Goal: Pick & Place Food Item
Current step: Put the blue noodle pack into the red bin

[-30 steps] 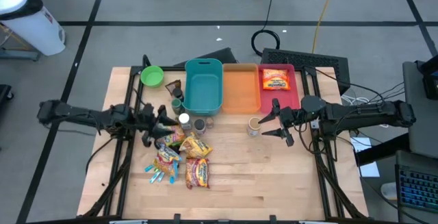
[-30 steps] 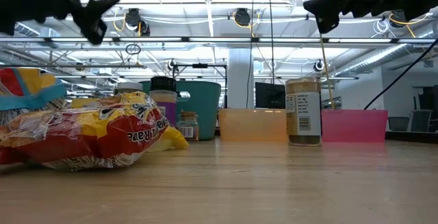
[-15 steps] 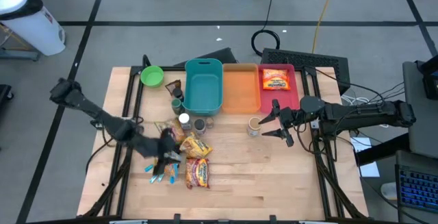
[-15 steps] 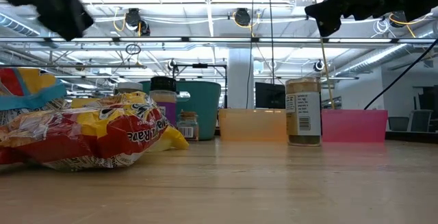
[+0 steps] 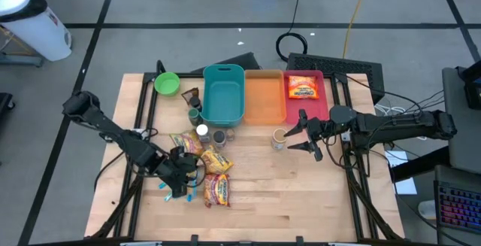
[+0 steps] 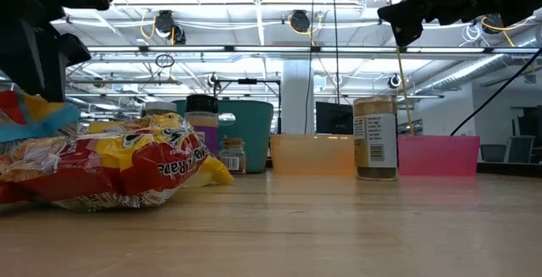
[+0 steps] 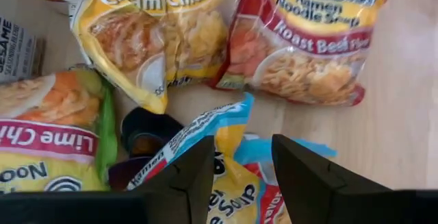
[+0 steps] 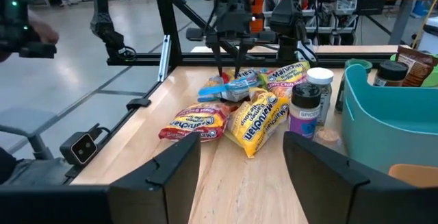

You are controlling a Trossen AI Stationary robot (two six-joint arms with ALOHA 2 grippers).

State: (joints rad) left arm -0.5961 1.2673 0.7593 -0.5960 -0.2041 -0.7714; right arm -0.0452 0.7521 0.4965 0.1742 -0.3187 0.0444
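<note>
Several ramen packets lie flat in a pile on the wooden table [image 5: 301,193]: a yellow Creamy Chicken one [image 7: 157,32], a red Roast Beef one [image 7: 308,53], a Lime Chili one [image 7: 48,135] and a blue-edged one [image 7: 229,183]. My left gripper [image 5: 180,177] is open and points down over the blue-edged packet [image 8: 229,87], one finger on either side of its raised blue edge. My right gripper [image 5: 301,135] is open and empty above the table at the right, beside a small jar [image 5: 279,138]. My left gripper comes at the blue-edged packet from above, its fingers [image 7: 191,176] on either side of the packet's crumpled blue edge [image 7: 205,131]. I cannot tell whether they touch it. The packet lies on the table among the others.
A teal bin [image 5: 224,95], an orange bin [image 5: 264,99] and a pink bin [image 5: 325,99] holding a ramen packet [image 5: 302,88] stand along the far edge. A green bowl [image 5: 167,83] and several spice jars [image 5: 201,132] are just behind the pile. There is bare table near the front and centre right.
My left gripper has swung from beside the spice jars toward the table's near edge and come down over the packet pile, now pointing down at the blue-edged packet. The packets have not moved.
</note>
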